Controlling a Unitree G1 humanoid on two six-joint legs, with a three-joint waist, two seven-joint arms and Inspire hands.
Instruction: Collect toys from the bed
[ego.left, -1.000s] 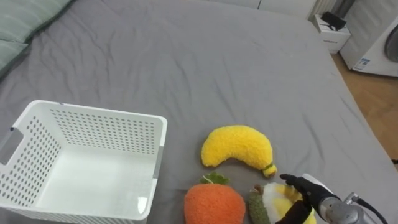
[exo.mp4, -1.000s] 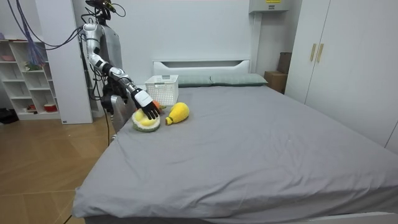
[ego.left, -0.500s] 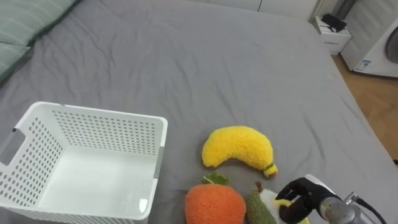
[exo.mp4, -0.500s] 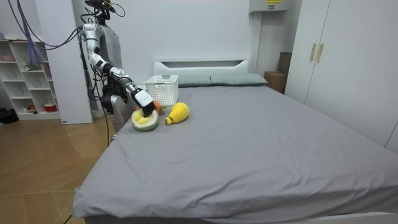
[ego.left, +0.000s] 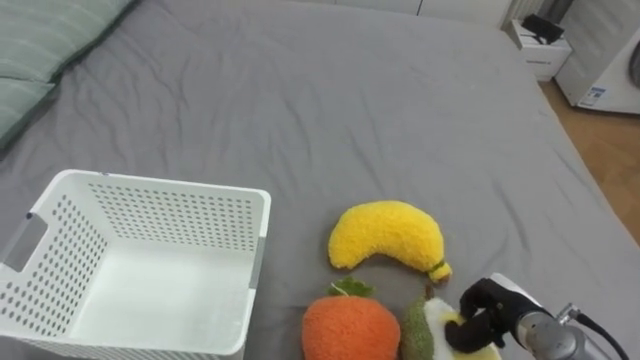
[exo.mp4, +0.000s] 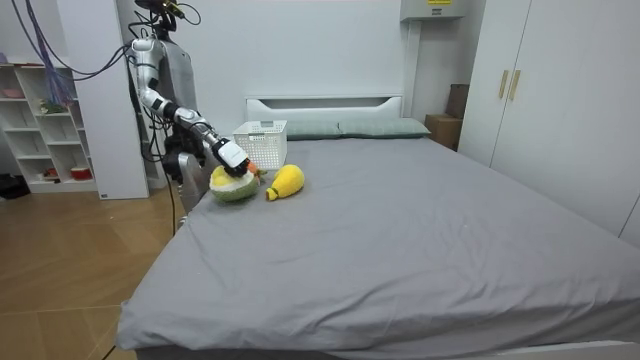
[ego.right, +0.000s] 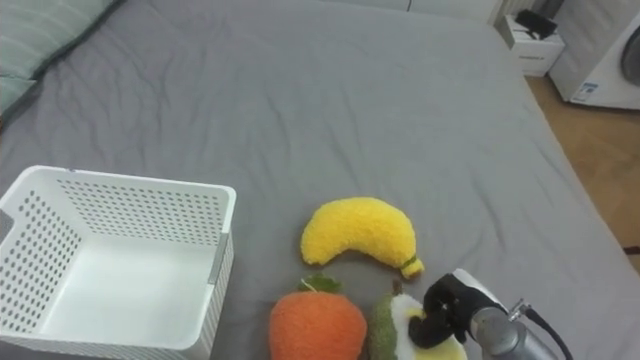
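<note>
The right hand (ego.left: 487, 304) is down in the bottom right corner of the left eye view. Its dark fingers are curled over, pinching the yellow inner face of the avocado plush (ego.left: 420, 332).

The toy sits right under the hand and a bit to its left. Its green skin side is turned toward the orange plush (ego.left: 349, 327), and those two look like they're touching.

Most of the avocado is cut off by the bottom edge, and the hand covers a good chunk of the rest. So I honestly can't tell how much of it the fingers have got, or whether it's resting on the bed (ego.left: 330, 90) or just off it. In the room view it's a green and yellow lump tipped up under the hand, at the bedside where the robot stands, near the head end.

The banana plush (ego.left: 388, 236) lies just behind those two, close to the hand but apart from it. A white perforated basket (ego.left: 165, 186) sits to the left, near the orange, with its lower left corner cropped. A striped green pillow (ego.left: 35, 60) peeks in at top left.
</note>
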